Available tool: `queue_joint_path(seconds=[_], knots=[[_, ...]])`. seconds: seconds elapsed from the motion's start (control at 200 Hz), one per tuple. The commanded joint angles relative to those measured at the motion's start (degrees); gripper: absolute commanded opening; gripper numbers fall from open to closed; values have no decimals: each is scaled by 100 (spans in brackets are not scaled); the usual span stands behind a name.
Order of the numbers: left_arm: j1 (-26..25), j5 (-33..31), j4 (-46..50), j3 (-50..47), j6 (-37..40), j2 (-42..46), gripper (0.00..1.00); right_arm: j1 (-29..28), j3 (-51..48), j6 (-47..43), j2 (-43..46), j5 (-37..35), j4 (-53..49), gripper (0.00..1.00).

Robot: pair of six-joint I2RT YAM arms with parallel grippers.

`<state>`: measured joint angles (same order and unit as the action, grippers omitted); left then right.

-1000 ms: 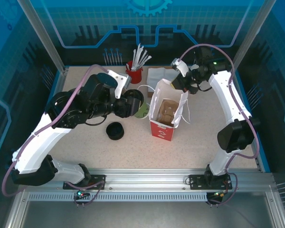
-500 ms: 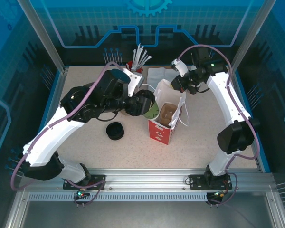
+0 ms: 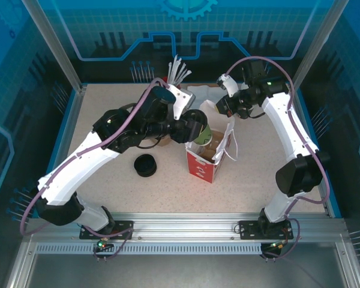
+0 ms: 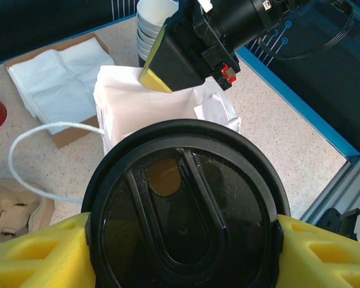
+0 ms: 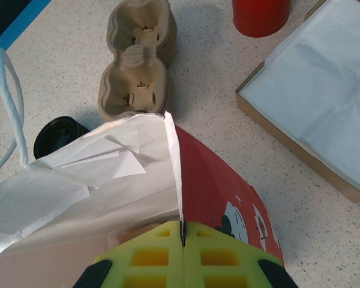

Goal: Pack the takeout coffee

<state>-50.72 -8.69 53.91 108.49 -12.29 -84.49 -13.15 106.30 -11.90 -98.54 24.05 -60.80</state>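
My left fingers [image 4: 42,252] are clamped on the takeout coffee [image 4: 183,210], one yellow pad on each side just under the black lid, and that lid is staring straight into my left wrist camera. From the top camera the takeout coffee [image 3: 200,129] is off the counter [image 3: 258,180], tipped over, olive wall showing, right at the left rim of the open paper bag [image 3: 203,169]. Whether its base has crossed below the rim, I cannot tell.

My right fingers [image 5: 162,258] are pressed together on the far edge of the paper bag, white lining on one side of the pinch, red outside on the other.

Around me on the counter: a cardboard cup carrier [image 5: 135,66], a red cup [image 5: 261,12], a tray of white napkins [image 5: 324,102], and a squat stack of black lids [image 3: 146,165] sitting well apart from the bag.
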Motion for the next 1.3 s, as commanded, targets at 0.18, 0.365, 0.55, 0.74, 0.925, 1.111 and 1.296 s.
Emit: queue_joint_path(seconds=[0.18,0.365,0.55,0.74,0.925,1.111,1.296], knots=[[42,-98,-816,-403,392,-139,64,-118,-413,83,365,-178,30,0],[38,36,-897,-364,525,-354,64,-140,-462,214,529,-51,50,0],[45,-78,-559,-20,795,-756,64,-166,-579,104,674,117,197,0],[45,-176,-573,-42,1060,-739,64,-260,-593,-22,810,415,217,0],[45,-362,-810,-354,1104,-604,64,-394,-500,-165,780,425,163,0],[43,-398,-1094,-784,1016,-442,63,-456,-288,-267,613,425,151,0],[38,-371,-1339,-1180,1159,-339,62,-467,91,-254,402,423,-3,0]])
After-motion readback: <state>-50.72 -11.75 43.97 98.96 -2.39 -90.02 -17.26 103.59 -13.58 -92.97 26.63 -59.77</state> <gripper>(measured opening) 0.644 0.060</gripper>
